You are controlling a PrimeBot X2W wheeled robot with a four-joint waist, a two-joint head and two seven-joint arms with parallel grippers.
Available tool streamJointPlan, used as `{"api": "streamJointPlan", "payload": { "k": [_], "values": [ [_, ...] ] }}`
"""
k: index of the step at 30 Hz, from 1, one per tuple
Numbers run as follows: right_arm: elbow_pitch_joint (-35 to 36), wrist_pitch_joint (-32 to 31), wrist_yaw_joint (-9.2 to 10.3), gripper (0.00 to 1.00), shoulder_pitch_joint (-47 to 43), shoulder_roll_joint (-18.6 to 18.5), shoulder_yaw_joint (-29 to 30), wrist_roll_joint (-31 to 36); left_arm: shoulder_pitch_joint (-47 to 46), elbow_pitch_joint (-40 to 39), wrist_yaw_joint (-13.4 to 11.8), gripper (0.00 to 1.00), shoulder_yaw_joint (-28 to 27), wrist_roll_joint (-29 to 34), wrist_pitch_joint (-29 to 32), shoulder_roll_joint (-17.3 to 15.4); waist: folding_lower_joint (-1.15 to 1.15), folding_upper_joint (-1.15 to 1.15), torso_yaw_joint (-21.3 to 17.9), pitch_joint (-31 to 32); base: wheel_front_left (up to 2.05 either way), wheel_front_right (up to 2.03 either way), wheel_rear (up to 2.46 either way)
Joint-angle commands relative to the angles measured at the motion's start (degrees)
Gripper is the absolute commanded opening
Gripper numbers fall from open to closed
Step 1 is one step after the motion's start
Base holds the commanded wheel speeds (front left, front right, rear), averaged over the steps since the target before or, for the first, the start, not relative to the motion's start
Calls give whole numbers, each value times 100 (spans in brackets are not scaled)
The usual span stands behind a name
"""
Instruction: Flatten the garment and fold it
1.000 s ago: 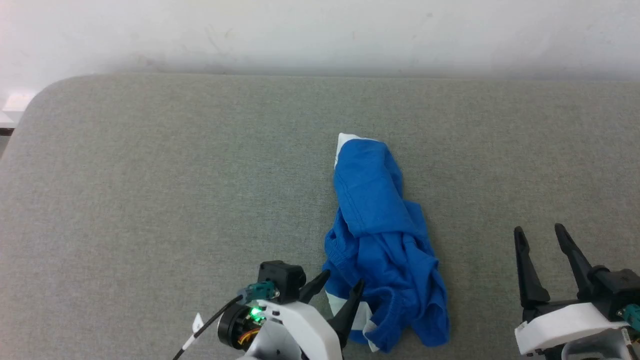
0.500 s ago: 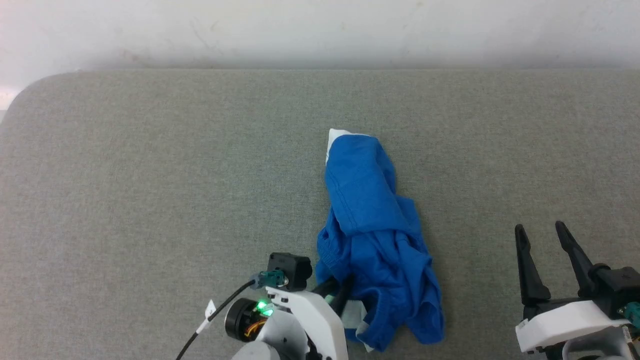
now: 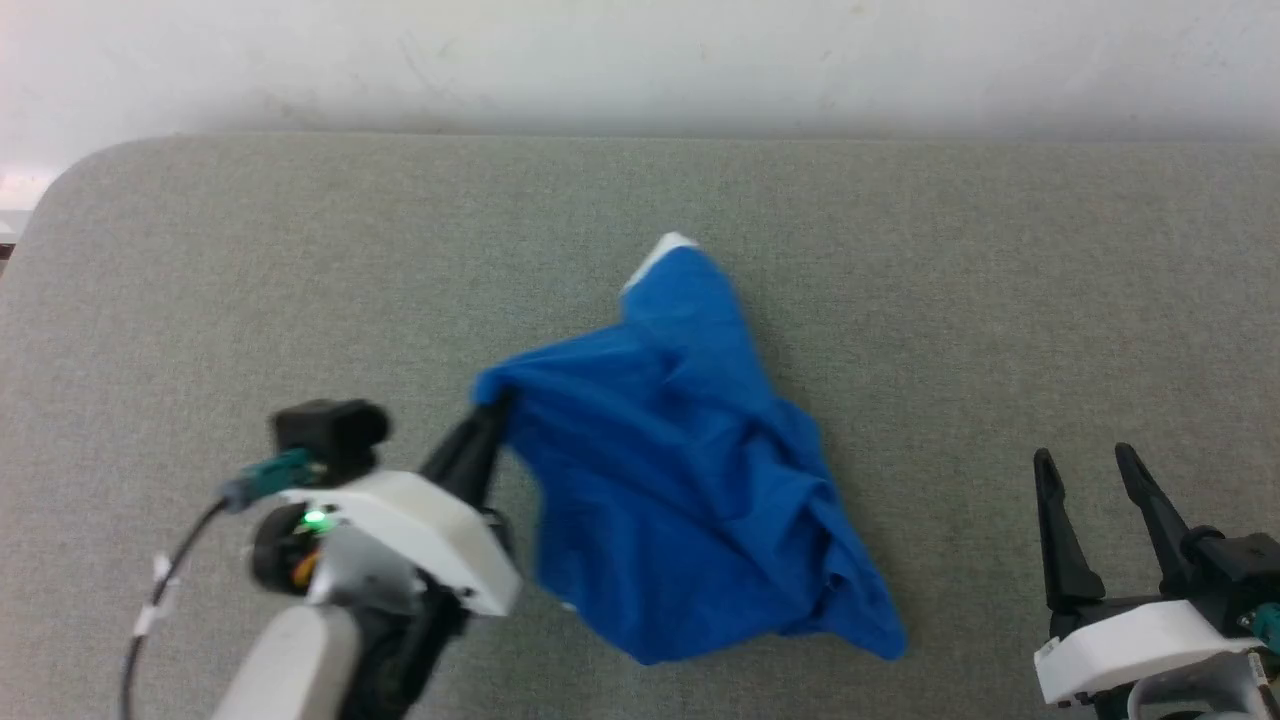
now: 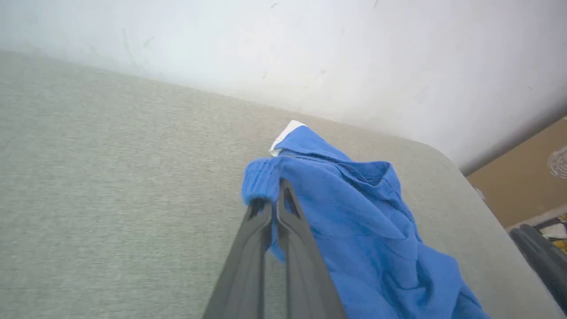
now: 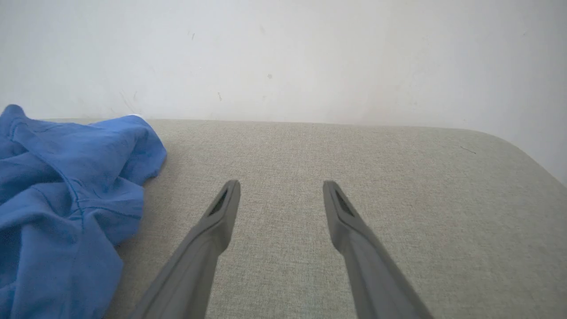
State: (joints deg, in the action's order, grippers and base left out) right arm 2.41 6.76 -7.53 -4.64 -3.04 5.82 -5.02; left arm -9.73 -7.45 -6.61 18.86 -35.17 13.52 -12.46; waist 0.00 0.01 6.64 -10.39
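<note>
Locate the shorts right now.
Head view: shorts centre of the grey surface, left corner pinched in the shut left gripper; open right gripper stands apart at lower right.

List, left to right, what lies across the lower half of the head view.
left gripper, jaws shut on the garment's edge → garment, bunched blue cloth → bare stretch of grey padded surface → right gripper, jaws open and holding nothing

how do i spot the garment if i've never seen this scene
On the wide grey fabric surface below the white wall, look near the middle. The garment is the only bright blue thing there: rumpled cloth, white tip at its far end, one corner pinched in the left pincer.
</note>
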Motion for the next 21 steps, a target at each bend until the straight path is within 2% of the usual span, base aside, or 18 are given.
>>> {"api": "streamJointPlan", "payload": {
  "k": [1,4,7,8,9,10,13,16,21],
  "values": [
    [16,-3,4,100,49,16,1,34,102,74,-89,0,-191,-9,-24,-127,0,-1,-2,-11,0,0,0],
    [18,-18,4,100,59,16,-27,37,233,427,-169,0,-459,91,-203,-386,0,-1,-11,-34,0,0,0],
    [24,-42,4,100,67,16,-39,57,248,969,-41,0,-539,232,-595,-536,0,-1,-11,-55,0,0,0],
    [22,-50,4,100,72,16,-45,64,239,1171,-38,20,-560,244,-711,-514,0,-1,-12,-60,0,0,0],
    [17,-59,4,100,81,16,-60,70,228,1354,-32,75,-569,243,-815,-475,0,-1,-18,-62,0,0,0],
    [15,-68,4,100,87,16,-75,77,211,1491,-24,100,-584,212,-925,-404,0,-1,-23,-61,0,0,0],
    [24,-90,4,100,79,16,-84,86,159,1585,75,100,-667,24,-1328,-132,0,-1,-15,-37,0,0,0],
    [34,-117,4,100,36,16,-91,98,192,1281,155,100,-835,-95,-1915,74,0,-1,3,31,0,0,0],
    [83,-163,4,100,-34,16,-116,105,506,503,79,100,-950,422,-2698,36,0,-1,74,146,0,0,0]
  ]
}}
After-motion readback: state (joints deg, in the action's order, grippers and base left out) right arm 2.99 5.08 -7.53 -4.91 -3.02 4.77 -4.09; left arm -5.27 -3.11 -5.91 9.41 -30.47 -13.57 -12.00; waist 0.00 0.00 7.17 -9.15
